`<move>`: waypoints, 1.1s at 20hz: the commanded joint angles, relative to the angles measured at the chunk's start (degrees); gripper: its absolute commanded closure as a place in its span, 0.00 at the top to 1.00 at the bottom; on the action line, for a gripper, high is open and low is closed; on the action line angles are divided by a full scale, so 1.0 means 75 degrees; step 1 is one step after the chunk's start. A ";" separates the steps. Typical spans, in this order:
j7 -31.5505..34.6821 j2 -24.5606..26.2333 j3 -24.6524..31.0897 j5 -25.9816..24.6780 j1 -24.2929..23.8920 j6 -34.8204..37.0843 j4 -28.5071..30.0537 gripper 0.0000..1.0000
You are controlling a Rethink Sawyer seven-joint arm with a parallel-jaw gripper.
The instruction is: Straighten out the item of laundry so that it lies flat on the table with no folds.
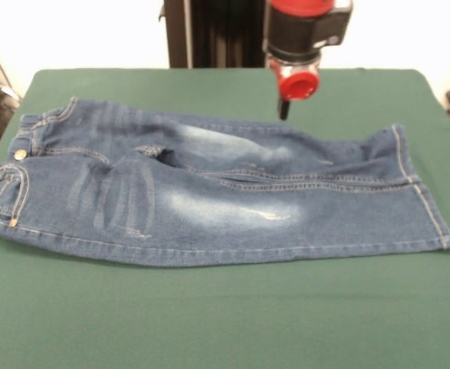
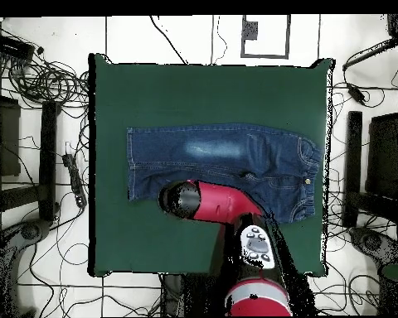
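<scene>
The item of laundry (image 1: 210,200), a pair of blue denim jeans with whitish faded patches, lies lengthwise across the green table (image 1: 210,323). In the front view its waistband with the brass button is at the left and the leg hems are at the right. One leg lies partly over the other, and there are creases near the crotch. My gripper (image 1: 285,108) hangs under the red and black wrist, just above the jeans' far edge, right of centre. In the overhead view the jeans (image 2: 219,157) have the waist at the right, on the table (image 2: 202,91). The arm's end (image 2: 179,199) covers their lower left edge.
Green cloth shows on all sides of the jeans, with the widest strip along the front edge in the front view. Cables (image 2: 36,74) and dark stands (image 2: 49,157) crowd the floor around the table. A black column (image 1: 210,31) rises behind the far edge.
</scene>
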 commanded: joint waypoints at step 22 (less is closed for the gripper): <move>-0.0552 0.0486 0.0638 -0.0386 -0.0368 0.2467 -0.2785 0.00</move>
